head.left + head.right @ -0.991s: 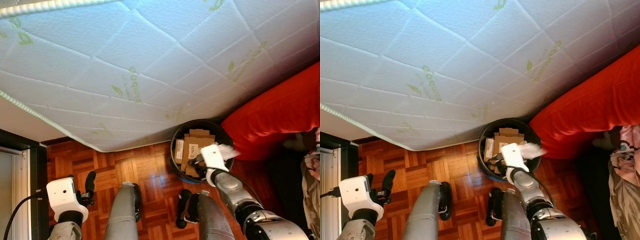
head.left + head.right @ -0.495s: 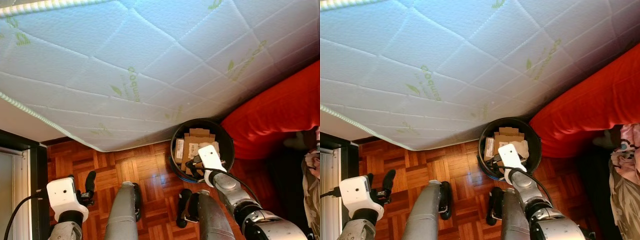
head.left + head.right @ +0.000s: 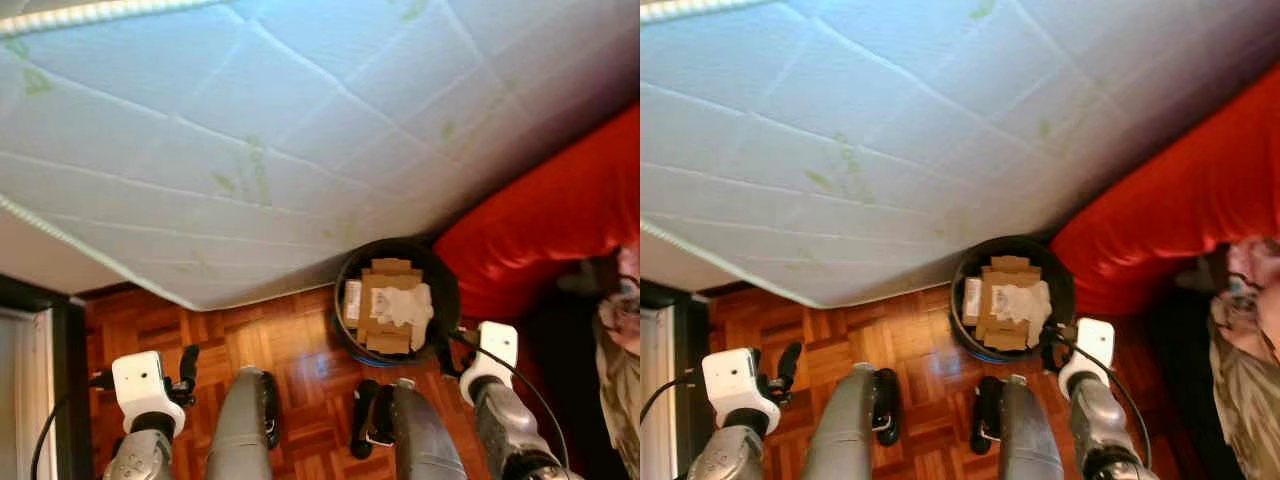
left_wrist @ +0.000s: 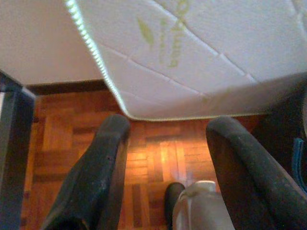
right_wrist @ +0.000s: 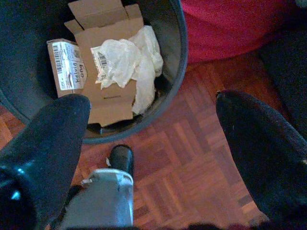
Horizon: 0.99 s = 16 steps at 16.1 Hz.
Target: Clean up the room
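Parquet floor [image 3: 300, 345] beside white quilted mattress [image 3: 250, 150]: crumpled white plastic wrapper [image 5: 132, 64] now in round black bin [image 3: 445, 290], right gripper [image 5: 153, 158] withdrawn, fingers wide and empty; left gripper [image 4: 165, 177] idle, fingers wide.

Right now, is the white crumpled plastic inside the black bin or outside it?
Inside. The white plastic lies on the flattened cardboard within the black bin; the right gripper is open and apart from it.

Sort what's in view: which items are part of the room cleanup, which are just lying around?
Job:
- black bin
- crumpled white plastic lying in it on the flattened cardboard
- right pincer, open, nothing in it, beside the bin

Just there:
- bare mattress
- red blanket
- parquet floor
- left pincer, open, low over the floor
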Tool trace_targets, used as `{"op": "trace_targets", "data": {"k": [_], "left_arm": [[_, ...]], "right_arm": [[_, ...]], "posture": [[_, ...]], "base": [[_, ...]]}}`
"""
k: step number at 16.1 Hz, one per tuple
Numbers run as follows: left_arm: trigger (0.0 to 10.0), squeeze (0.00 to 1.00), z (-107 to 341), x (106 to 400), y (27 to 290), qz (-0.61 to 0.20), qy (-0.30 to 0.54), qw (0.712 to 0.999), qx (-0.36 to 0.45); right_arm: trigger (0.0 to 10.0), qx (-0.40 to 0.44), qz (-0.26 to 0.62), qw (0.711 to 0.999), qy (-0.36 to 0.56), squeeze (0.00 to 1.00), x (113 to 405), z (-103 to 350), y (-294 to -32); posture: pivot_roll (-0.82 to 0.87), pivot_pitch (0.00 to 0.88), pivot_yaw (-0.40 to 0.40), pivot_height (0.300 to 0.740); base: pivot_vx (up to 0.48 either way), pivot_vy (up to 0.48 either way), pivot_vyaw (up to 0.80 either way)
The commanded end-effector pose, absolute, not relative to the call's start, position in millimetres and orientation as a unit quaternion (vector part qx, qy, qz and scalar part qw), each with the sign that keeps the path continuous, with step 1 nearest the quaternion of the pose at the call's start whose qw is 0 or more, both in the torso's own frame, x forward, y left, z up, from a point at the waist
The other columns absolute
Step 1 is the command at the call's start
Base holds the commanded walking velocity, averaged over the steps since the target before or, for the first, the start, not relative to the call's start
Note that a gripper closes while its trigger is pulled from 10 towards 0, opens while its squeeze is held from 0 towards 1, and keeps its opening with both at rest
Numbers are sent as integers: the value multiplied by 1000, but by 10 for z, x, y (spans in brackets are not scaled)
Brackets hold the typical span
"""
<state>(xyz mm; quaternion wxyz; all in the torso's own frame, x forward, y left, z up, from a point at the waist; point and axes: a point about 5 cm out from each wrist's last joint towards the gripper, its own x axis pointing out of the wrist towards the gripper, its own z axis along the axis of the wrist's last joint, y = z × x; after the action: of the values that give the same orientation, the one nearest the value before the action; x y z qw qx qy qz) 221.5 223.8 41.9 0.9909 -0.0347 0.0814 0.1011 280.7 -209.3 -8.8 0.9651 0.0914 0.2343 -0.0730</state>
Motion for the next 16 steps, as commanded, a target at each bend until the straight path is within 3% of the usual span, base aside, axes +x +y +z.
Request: {"op": "trace_targets", "data": {"k": [1,5,9,13,16], "left_arm": [[10000,0,186,2072,2313,113,129,985,-32],[10000,0,-81,2066,2387,120,181,976,-33],[10000,0,-368,2003,2401,127,246,960,-40],[10000,0,-489,1996,2350,121,278,952,-38],[10000,0,-538,1995,2338,116,299,947,-34]], "right_arm": [[10000,116,-90,956,253,0,2651,-214,-2140],[10000,143,-63,953,261,0,2567,-304,-1990],[10000,131,-51,943,301,0,2430,-437,-1895],[10000,126,-64,928,345,0,2221,-590,-1895],[10000,120,-58,921,367,0,2138,-656,-1823]], "posture": [[179,318,-50,655],[165,213,-35,655],[143,139,-20,694],[143,114,-14,740],[138,103,-19,740]], "base": [[0,0,0],[0,0,0],[0,0,0],[0,0,0],[0,0,0]]}}
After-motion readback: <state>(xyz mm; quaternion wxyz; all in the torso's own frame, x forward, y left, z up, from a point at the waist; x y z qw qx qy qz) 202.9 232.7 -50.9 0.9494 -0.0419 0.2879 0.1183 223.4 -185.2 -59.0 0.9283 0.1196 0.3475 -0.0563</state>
